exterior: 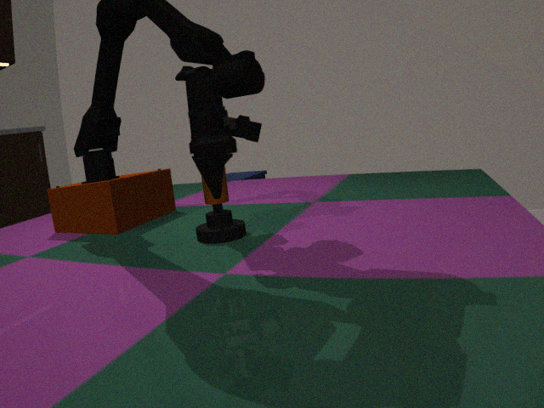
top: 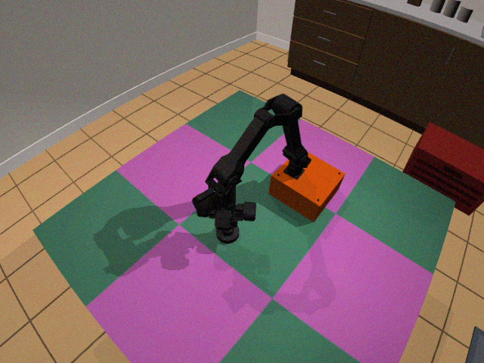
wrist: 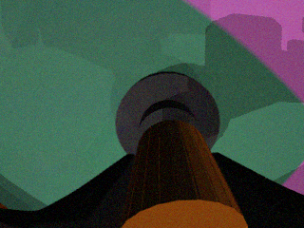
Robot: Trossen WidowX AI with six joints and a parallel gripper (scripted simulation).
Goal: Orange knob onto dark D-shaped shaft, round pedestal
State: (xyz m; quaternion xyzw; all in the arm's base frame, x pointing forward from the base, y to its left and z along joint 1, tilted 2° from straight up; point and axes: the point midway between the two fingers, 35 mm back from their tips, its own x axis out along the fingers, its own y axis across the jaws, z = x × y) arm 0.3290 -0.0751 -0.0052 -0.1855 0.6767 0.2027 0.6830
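The orange knob (exterior: 223,190) (wrist: 185,216) is upright between the fingers of my gripper (exterior: 215,193) (wrist: 173,161), which is shut on it. The knob's lower end is at the top of the dark shaft (exterior: 217,206). A short length of shaft shows between the knob and the raised collar of the round pedestal (exterior: 221,233) (wrist: 130,114) (top: 228,235). I cannot tell whether the shaft tip is inside the hole. The hole and the shaft's flat side are hidden. In the top view the arm hides the knob.
The arm's base stands on an orange box (top: 320,179) (exterior: 83,211), to one side of the pedestal. Both are on a green and pink checkered mat (top: 175,312) (exterior: 395,237). A red cabinet (top: 449,156) stands beyond the mat's edge, near dark drawers (top: 332,31).
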